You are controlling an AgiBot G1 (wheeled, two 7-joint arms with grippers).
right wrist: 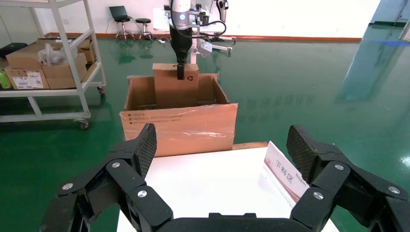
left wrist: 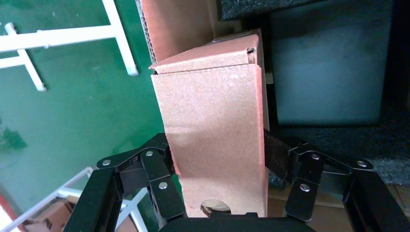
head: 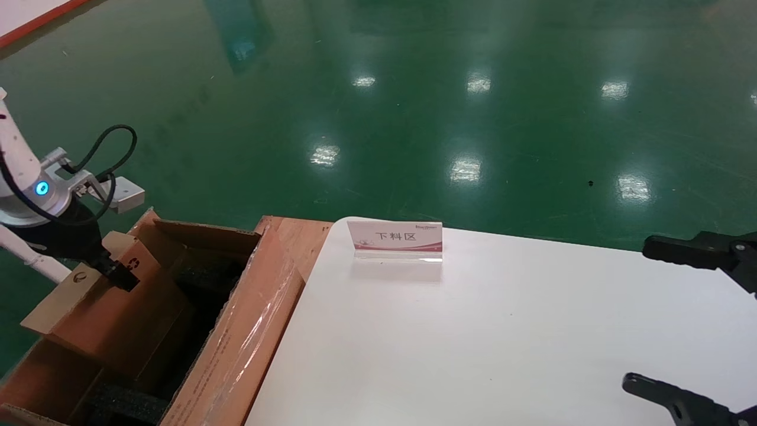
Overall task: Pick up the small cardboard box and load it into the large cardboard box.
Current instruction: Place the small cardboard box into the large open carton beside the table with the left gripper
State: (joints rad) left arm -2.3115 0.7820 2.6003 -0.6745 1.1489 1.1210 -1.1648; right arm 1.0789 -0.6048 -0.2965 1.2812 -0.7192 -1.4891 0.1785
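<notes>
My left gripper (head: 112, 269) is shut on the small cardboard box (head: 89, 296), a plain brown carton with a black recycling symbol. It holds the carton tilted over the left side of the large cardboard box (head: 248, 319), with the lower part down inside the opening. In the left wrist view the fingers (left wrist: 159, 179) press both sides of the small box (left wrist: 212, 121), with black foam (left wrist: 338, 140) beyond it. The right wrist view shows the small box (right wrist: 169, 92) standing in the large box (right wrist: 179, 125). My right gripper (head: 637, 313) is open and empty over the white table's right edge, also in its own view (right wrist: 220, 145).
A white table (head: 473, 331) carries a small sign stand (head: 395, 239) at its far edge. A wooden board (head: 295, 234) lies between table and large box. A white shelf cart with cartons (right wrist: 43, 63) stands beyond on the green floor.
</notes>
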